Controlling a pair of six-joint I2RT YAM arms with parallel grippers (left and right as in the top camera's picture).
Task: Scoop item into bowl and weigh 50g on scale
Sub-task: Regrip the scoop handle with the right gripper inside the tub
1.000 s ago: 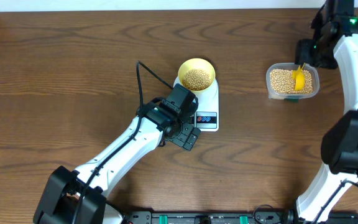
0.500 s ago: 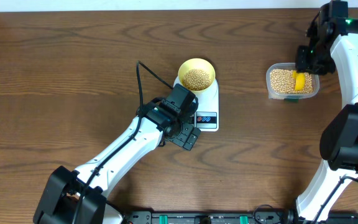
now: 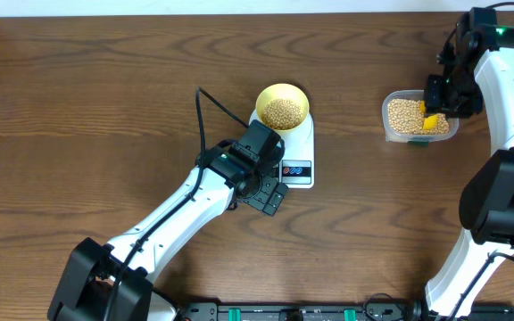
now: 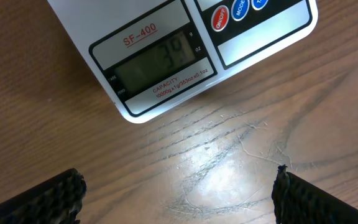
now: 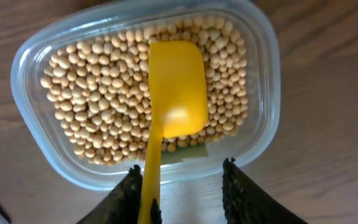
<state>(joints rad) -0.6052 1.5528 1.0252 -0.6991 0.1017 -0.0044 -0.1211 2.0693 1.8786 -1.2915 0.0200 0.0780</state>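
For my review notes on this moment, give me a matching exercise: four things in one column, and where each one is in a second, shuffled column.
Things:
1. bowl
2. scoop
3. left gripper
4. tub

Places:
A. lying on the beans inside the tub
B. open above bare wood, just in front of the display of the scale
C. on the scale, with beans in it
D. on the table on the right arm's side, apart from the scale

Pairs: 1-C, 2-A, 3-B, 4-D.
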